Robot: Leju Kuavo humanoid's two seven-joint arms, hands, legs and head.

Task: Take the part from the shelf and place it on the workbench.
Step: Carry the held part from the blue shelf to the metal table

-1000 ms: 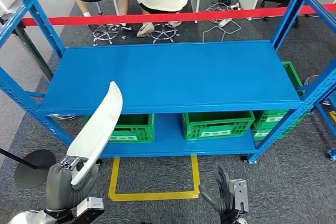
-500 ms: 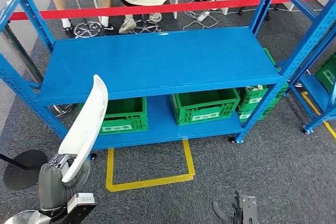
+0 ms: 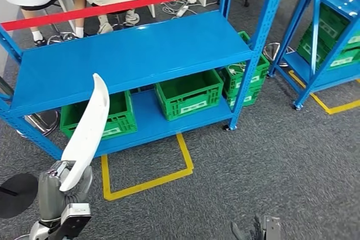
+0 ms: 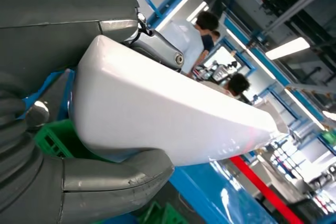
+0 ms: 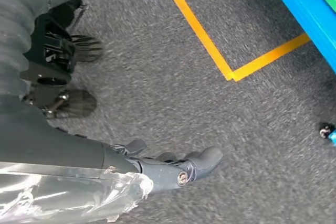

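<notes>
The part [image 3: 87, 129] is smooth, glossy white plastic, the shelf [image 3: 127, 57] painted blue metal with a slight sheen, the crates [image 3: 189, 93] green plastic, the floor [image 3: 271, 161] rough grey carpet.

Blue shelf [image 3: 127, 63] is standing on grey carpet floor [image 3: 255, 178]; green crates [image 3: 189, 93] are being held on its lower deck. Yellow tape outline [image 3: 146, 181] is being shown on the floor just before it.
</notes>
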